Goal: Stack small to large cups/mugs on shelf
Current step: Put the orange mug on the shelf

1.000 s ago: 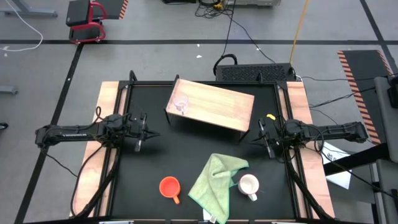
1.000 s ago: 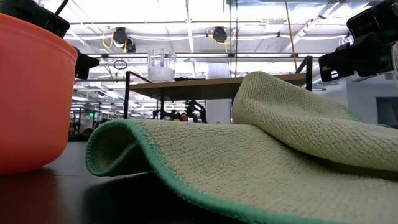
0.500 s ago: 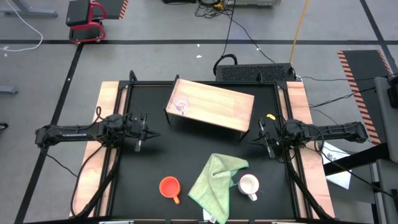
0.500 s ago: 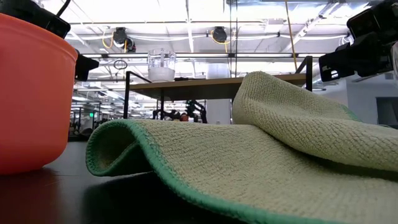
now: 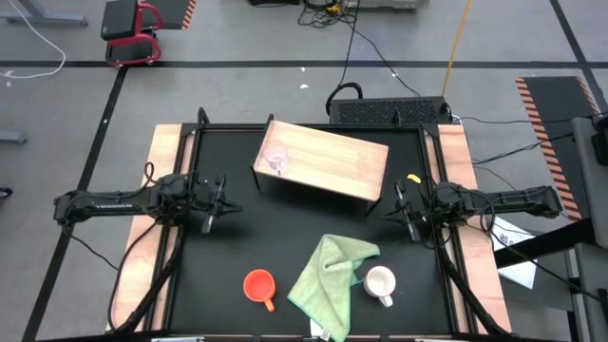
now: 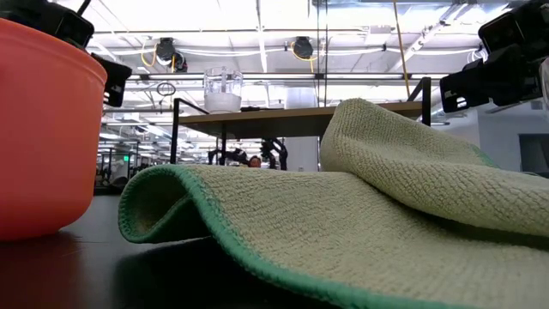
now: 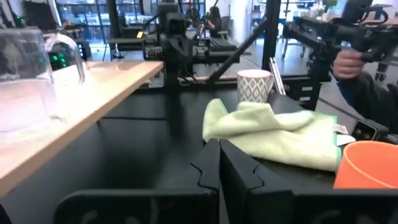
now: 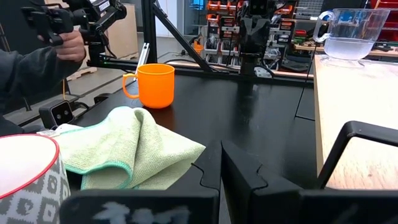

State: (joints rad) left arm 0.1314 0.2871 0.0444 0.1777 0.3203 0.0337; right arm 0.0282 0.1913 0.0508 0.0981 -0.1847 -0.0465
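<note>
Nearest the table's front edge, the orange mug (image 5: pixel 258 285) and the white mug (image 5: pixel 380 281) stand upright on the black tabletop (image 5: pixel 237 242), one on either side of the rumpled light green cloth (image 5: pixel 330 273); the white mug sits just beside the cloth's edge, the orange mug a little apart from it. Farther back, my left gripper (image 5: pixel 226 203) hovers over the table's left side, fingers clenched together on nothing, pointing inward. My right gripper (image 5: pixel 391 211) hangs opposite over the right side, likewise clamped shut and empty. Farthest off, the light-wood shelf (image 5: pixel 332 161) stands across the back of the table, and the small clear glass cup (image 5: pixel 276 159) rests upright on its left end, near the corner.
</note>
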